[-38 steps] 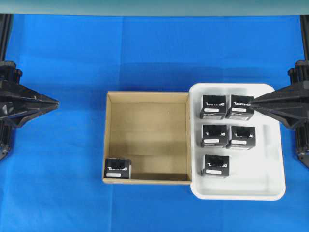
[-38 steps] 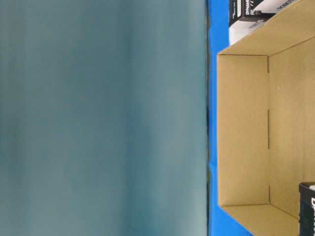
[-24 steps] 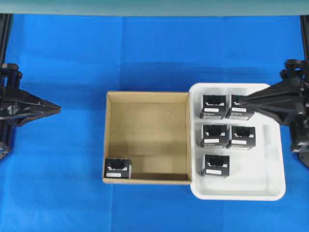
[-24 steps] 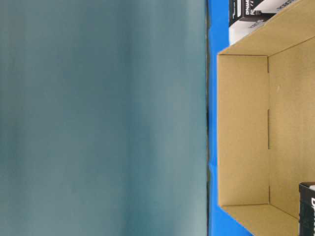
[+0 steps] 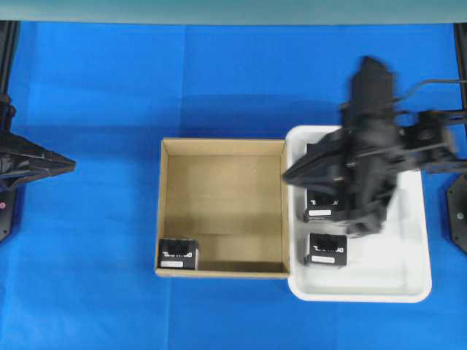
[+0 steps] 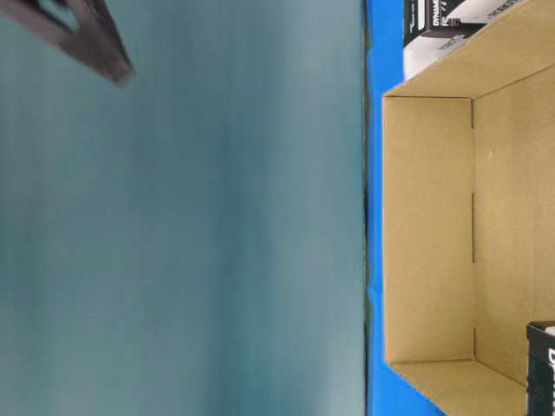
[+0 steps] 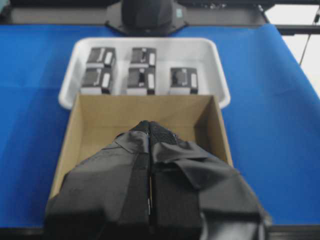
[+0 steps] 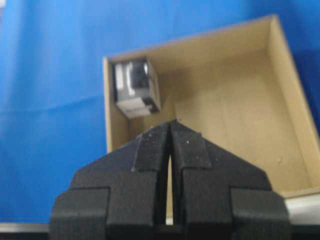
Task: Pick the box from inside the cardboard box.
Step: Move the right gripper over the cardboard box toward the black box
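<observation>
**One box in carton corner, both grippers closed and empty**

One box (image 5: 179, 254) sits inside the cardboard box (image 5: 222, 157), tucked in the near-left corner in the overhead view, touching or just beside both walls there; upright on the floor, white label strip on top along its near edge, lettering across the top; near cube-shaped, so no clear long axis; same box shows in the right wrist view (image 8: 135, 88) in the far-left corner, slightly tilted in frame; only a black sliver of it at the table-level view's bottom right (image 6: 541, 368). One cardboard box, rest of its floor bare; one white tray (image 5: 412, 270) touching its right wall. Other black boxes in tray: five counted in the left wrist view, a row of two over a row of three (image 7: 141, 67); overhead shows only two clearly (image 5: 325, 249), others hidden under the arm. Right gripper (image 5: 292, 175) reaches across the tray from the right, motion-blurred, tip at the carton's right wall and pointing left; in its wrist view the fingers (image 8: 152, 147) are pressed together with only a hairline slit, gripping nothing. Left gripper (image 5: 69, 162) parked at the left edge over the blue cloth (image 5: 87, 87), well apart from the carton, tip pointing right; its wrist view shows fingers (image 7: 135, 150) fully together, holding nothing.
</observation>
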Robot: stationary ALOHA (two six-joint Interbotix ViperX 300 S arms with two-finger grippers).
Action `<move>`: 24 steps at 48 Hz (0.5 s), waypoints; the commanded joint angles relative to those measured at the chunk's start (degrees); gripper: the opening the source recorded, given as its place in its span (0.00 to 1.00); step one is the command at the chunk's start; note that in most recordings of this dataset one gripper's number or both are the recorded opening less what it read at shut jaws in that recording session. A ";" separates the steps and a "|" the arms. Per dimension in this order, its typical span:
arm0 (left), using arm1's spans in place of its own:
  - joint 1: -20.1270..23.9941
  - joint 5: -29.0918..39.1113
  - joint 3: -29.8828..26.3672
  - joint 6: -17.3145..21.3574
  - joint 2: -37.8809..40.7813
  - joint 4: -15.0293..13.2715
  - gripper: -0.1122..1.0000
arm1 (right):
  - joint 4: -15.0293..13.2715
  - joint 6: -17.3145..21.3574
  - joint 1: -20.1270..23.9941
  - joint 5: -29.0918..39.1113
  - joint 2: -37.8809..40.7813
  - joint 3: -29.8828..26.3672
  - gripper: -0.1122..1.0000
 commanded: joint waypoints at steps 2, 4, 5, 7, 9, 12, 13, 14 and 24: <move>-0.09 0.44 -1.67 -0.09 0.26 0.18 0.04 | 0.35 0.09 0.62 5.36 6.68 -7.38 0.13; -0.09 0.62 -1.67 -0.09 0.18 0.18 0.04 | 0.35 0.00 0.70 8.17 9.58 -10.81 0.13; -0.09 0.79 -1.67 -0.09 0.18 0.18 0.04 | 0.35 0.00 0.79 9.40 10.63 -12.39 0.13; -0.09 0.97 -1.58 -0.09 0.18 0.18 0.04 | 0.35 0.00 0.79 11.95 12.83 -15.29 0.13; -0.09 1.14 -1.67 -0.09 0.09 0.18 0.04 | 0.35 -0.09 0.79 14.77 14.94 -18.19 0.13; -0.09 1.41 -1.76 -0.09 0.00 0.18 0.04 | 0.35 -0.18 0.79 19.34 18.02 -22.32 0.13; -0.09 1.58 -1.76 -0.09 -0.09 0.09 0.04 | 0.35 -0.35 0.79 21.62 19.69 -24.35 0.13; -0.09 1.67 -1.76 -0.09 -0.18 0.18 0.04 | 0.35 -0.44 0.79 23.29 20.74 -25.66 0.13; -0.26 4.48 -2.29 -0.18 -1.14 0.18 0.04 | 0.26 -1.49 1.23 35.16 30.06 -37.27 0.13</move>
